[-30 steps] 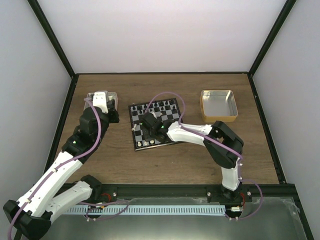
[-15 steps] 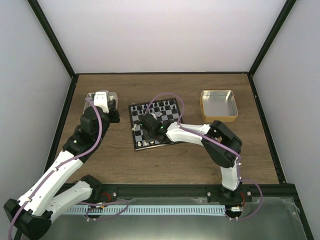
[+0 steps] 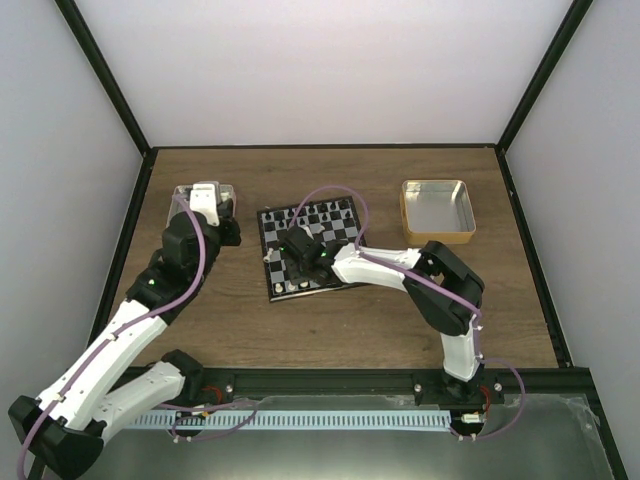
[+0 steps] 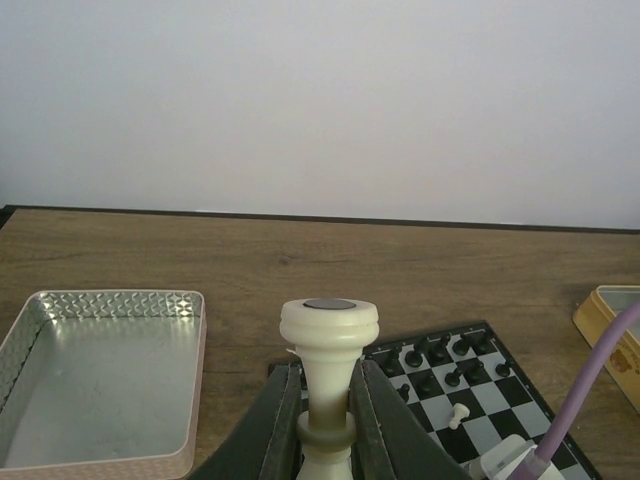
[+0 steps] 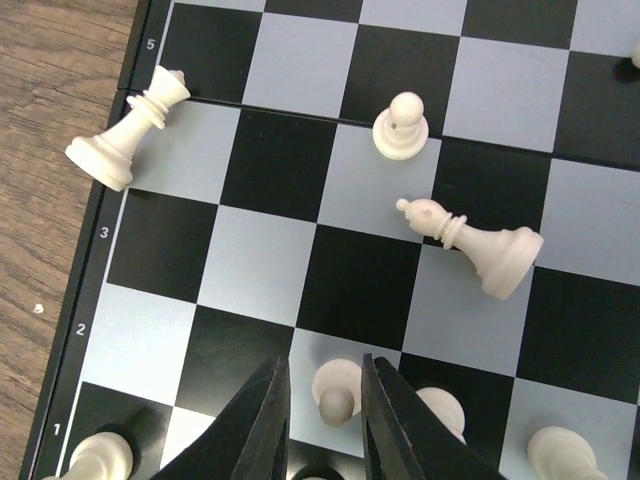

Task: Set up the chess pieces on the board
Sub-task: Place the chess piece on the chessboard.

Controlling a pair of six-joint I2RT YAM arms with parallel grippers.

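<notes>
The board (image 3: 338, 235) lies on the table (image 3: 330, 330) about midway between the left and right edges, a little nearer the far edge. Black figures (image 4: 437, 352) stand along its far rows, and the cream-white chess pieces (image 5: 401, 127) are scattered over its near half.

The left pincer (image 4: 325, 388) hangs over the table's far left corner, beside a silver tray (image 4: 110, 298). It is clenched on a cream piece (image 4: 330, 345), which is held with its round base upward and pinched at the narrow stem between both fingers (image 4: 275, 430).

The right pincer (image 5: 322, 372) reaches in low over the board's near left part, its jaws a narrow gap apart with a cream pawn (image 5: 338, 385) standing between them on the second row. The pawn sits close against the right finger (image 5: 392, 420), with light square showing on the other side. I cannot tell whether it is actually gripped.

Nearby, a queen (image 5: 128, 140) lies toppled across the board's left border. A bishop (image 5: 475, 240) lies on its side further in, and one pawn stands upright above it. More cream pieces (image 5: 555, 455) stand along the nearest rows.

A gold-walled tray (image 3: 436, 238) sits towards the far right corner, well apart from the board.
</notes>
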